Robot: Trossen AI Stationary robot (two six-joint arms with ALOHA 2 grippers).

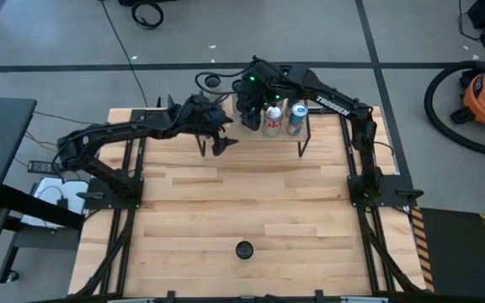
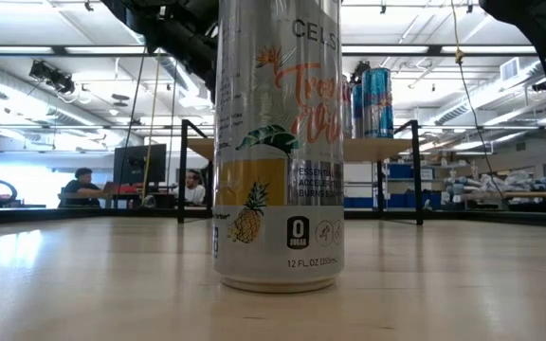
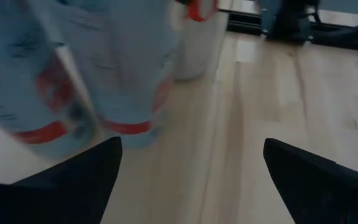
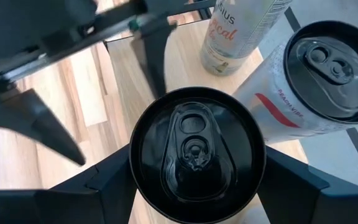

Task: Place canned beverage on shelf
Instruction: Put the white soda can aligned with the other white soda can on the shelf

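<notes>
The shelf [image 1: 251,138] stands at the table's far middle, and a white-and-red can [image 1: 273,119] and a blue can [image 1: 297,118] are upright on its plank. My right gripper [image 1: 249,108] is over the shelf's left part, shut on a black-topped can [image 4: 197,158]. My left gripper [image 1: 221,139] hovers open over the shelf's front left edge, with nothing between its fingers [image 3: 73,180]. Another can [image 2: 278,142] with a pineapple print stands on its base near the table's front edge [image 1: 243,250]. My right gripper pinches the black-topped can between its two fingers [image 4: 101,183], on opposite sides of the wall just under the top rim [image 4: 135,177]. The fingers come slanting down from above. The can is upright, lid up. The can itself hides whether its base rests on the plank.
The white can [image 4: 319,81] stands close beside the held can, and a tall pale can [image 4: 235,31] is farther off. My left arm [image 4: 73,37] reaches in near the shelf's left legs. Bare wood lies between the shelf and the front can.
</notes>
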